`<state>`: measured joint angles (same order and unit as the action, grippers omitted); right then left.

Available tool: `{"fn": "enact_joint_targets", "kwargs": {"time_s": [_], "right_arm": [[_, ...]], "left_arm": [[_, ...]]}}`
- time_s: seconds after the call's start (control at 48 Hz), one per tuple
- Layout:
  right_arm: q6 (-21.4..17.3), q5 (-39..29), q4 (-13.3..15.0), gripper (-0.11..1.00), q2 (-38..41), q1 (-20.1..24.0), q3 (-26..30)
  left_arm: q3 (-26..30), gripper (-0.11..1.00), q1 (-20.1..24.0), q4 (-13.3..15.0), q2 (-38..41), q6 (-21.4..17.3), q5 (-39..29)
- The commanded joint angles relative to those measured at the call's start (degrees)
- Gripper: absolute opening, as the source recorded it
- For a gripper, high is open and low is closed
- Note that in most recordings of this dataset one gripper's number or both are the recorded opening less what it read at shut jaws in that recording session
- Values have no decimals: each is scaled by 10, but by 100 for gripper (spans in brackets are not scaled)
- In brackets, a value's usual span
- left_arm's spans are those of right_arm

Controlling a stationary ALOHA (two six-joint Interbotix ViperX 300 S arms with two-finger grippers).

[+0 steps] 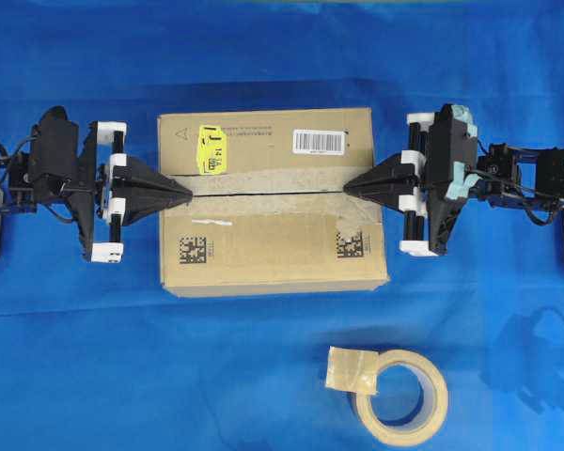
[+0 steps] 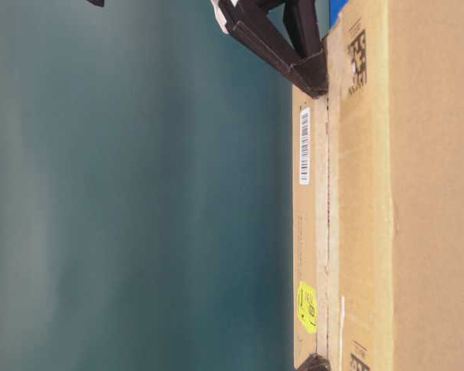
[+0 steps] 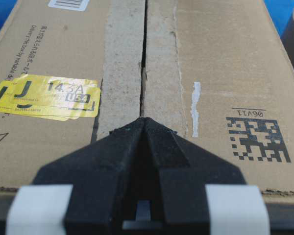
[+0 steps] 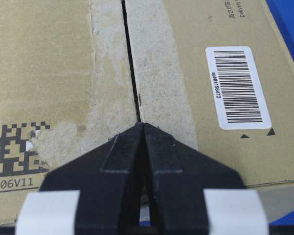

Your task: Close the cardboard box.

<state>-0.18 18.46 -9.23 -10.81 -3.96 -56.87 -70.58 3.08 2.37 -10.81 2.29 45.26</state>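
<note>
We see cardboard box (image 1: 273,202) mid-worktop on blue cloth (image 1: 75,357), both top flaps down, meeting along centre seam (thin dark gap visible). Left gripper (image 1: 186,191) at box's left end, jaws pressed together, tip on seam. Right gripper (image 1: 348,185) mirrors it at opposite end, jaws likewise together. Yellow sticker (image 1: 211,150) and white barcode label (image 1: 318,141) on far flap. Tape roll (image 1: 401,395) lies near front edge, apart from box.

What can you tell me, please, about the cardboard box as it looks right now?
The cardboard box is brown corrugated board, lying flat on the blue cloth. Its two top flaps are folded down and meet along a narrow centre seam, edged by pale torn strips. It bears a yellow sticker, a white barcode label and two printed square codes. The shut left gripper and right gripper rest at the seam's ends.
</note>
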Motion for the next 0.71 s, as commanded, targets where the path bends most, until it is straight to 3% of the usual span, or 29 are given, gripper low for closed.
{"fn": "enact_joint_targets", "kwargs": {"time_s": [0.0,0.688], "right_arm": [[-1,-2,-3,0,-2,-6,5],[-1,-3,-2,0,-2,-6,4]], "left_arm": [[2,0,10,3,-1,-1,1],[11,0,10,3,9,-1,1]]}}
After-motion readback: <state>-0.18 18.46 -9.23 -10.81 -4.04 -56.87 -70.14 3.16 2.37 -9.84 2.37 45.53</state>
